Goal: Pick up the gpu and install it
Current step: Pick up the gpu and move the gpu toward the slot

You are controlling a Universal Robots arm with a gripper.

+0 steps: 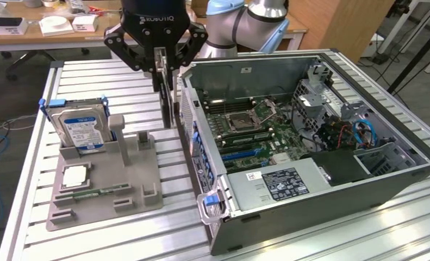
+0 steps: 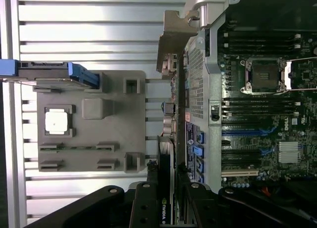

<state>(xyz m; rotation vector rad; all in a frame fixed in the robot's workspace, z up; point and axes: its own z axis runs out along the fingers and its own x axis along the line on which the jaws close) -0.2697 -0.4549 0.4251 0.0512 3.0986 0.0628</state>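
PC case (image 1: pixel 388 179), open: power-supply label (image 1: pixel 291 184) unreadable. Grey tray (image 1: pixel 99 201) at its 9 o'clock; hard drive (image 1: pixel 80 130), blue-white label illegible. Gpu (image 1: pixel 167 103), edge-on between tray and case, pinched by tool (image 1: pixel 165 68) marked "ROBOTIQ".

Slatted table (image 1: pixel 91 76) spans the frame. Holder tray (image 1: pixel 131 187) sits on it at lower left. Hard drive (image 1: pixel 80 128) stands upright in the tray's rear slot; chip (image 1: pixel 73 175) and memory stick (image 1: pixel 102 191) lie flat nearer the frame's bottom. Open computer case (image 1: pixel 331 198) takes the right half, motherboard (image 1: pixel 247 128) inside. At upper centre the gripper (image 1: pixel 164 68) clamps the gpu (image 1: pixel 166 103) upright between tray and case, just beside the case wall, possibly touching it. Desk (image 1: pixel 26 35) behind, upper left.
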